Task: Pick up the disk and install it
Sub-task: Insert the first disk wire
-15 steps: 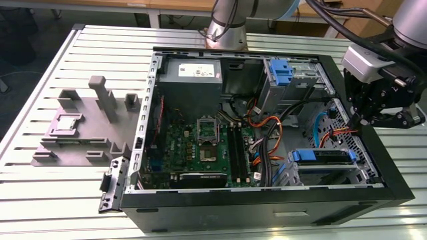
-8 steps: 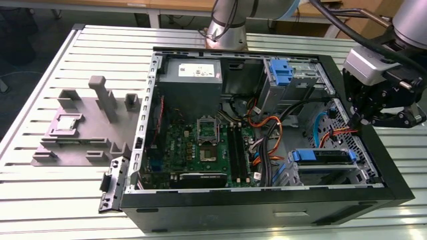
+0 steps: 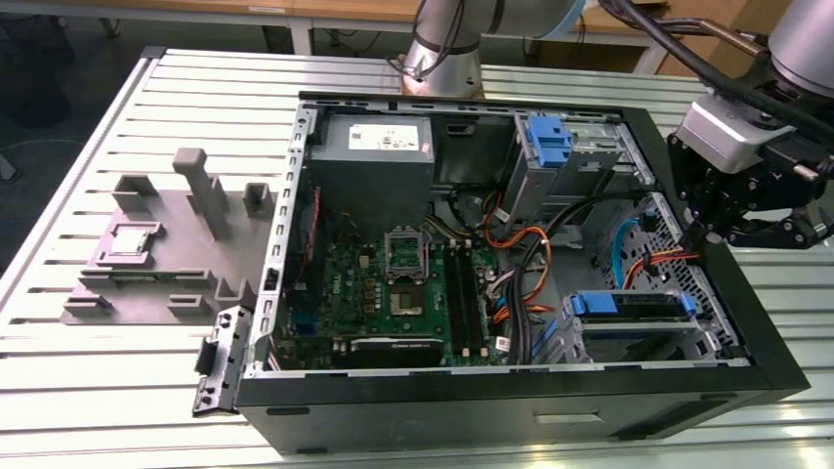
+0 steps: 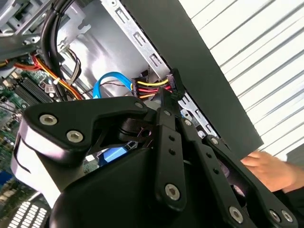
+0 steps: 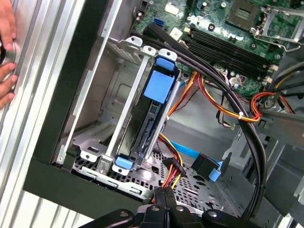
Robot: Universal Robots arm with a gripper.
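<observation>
Your claw (image 3: 710, 233) has its tips drawn together over the computer case's (image 3: 521, 410) side wall. A black power plug (image 4: 173, 83) sits right at the tips; you cannot tell if they pinch it. The disk (image 5: 149, 118) stands slotted in its bay near the claw, deeper inside the case and apart from it.

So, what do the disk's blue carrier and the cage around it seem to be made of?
The blue carrier looks like moulded plastic: even colour, matte, rounded edges. The cage seems bare sheet metal, probably steel: grey dull sheen, folded edges, punched holes.
</observation>
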